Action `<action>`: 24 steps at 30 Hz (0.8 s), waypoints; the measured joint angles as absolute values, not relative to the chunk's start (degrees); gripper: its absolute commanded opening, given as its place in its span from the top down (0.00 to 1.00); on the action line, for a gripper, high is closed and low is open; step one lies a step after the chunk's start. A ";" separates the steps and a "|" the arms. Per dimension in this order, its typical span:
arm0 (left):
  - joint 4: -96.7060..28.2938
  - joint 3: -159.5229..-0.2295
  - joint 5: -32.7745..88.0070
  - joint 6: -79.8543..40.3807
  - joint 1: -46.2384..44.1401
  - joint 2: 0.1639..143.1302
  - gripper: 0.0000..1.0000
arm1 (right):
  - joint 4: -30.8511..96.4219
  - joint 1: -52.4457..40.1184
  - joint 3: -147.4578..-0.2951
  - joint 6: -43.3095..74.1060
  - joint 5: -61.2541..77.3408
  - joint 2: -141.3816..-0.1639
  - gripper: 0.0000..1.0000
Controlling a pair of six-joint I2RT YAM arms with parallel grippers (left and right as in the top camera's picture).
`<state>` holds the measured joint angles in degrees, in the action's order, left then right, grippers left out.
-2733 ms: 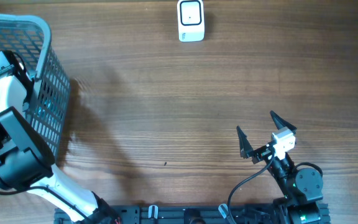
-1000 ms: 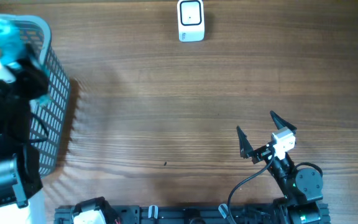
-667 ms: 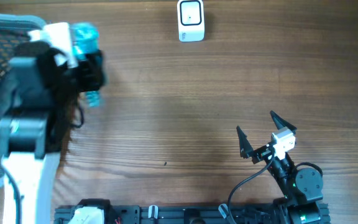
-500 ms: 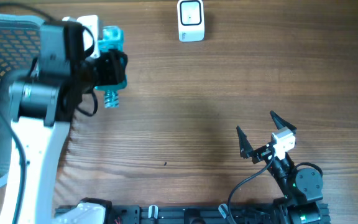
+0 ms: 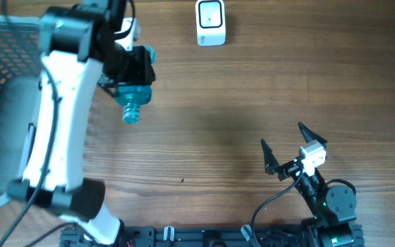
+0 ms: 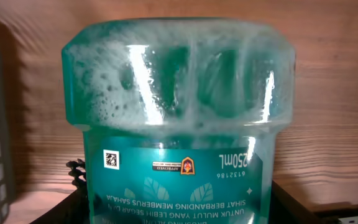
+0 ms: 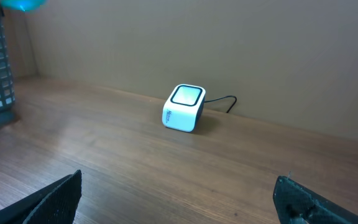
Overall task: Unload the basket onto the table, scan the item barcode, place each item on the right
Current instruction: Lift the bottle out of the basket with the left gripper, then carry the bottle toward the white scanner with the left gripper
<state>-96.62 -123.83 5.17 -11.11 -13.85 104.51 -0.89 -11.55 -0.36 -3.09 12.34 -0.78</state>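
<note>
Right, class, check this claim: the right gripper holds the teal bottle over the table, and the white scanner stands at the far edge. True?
No. The overhead view shows the left gripper holding the teal bottle over the table; the right gripper is open and empty. The white scanner does stand at the far edge.

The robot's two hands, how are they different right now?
The left hand is closed on the teal bottle; the right hand holds nothing, its fingers spread wide. The left hand is far across the table, near the white scanner; the right hand is closer to the near edge. Both have black fingers and are over the wooden table.
</note>
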 measured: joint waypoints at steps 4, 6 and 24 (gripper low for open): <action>-96.62 -123.81 5.89 -12.01 -15.22 108.09 0.96 | -0.89 -11.55 -0.36 -3.09 12.34 -0.78 0.00; -96.62 -123.81 6.44 -12.45 -16.21 108.88 0.96 | -0.89 -11.55 -0.36 -3.09 12.36 -0.78 0.00; -85.58 -123.81 39.29 -8.84 -18.17 111.81 0.96 | -0.89 -11.55 -0.36 -3.09 12.34 -0.78 0.00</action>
<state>-85.58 -123.81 39.29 -8.84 -18.17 111.81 -0.89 -11.55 -0.36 -3.09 12.34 -0.78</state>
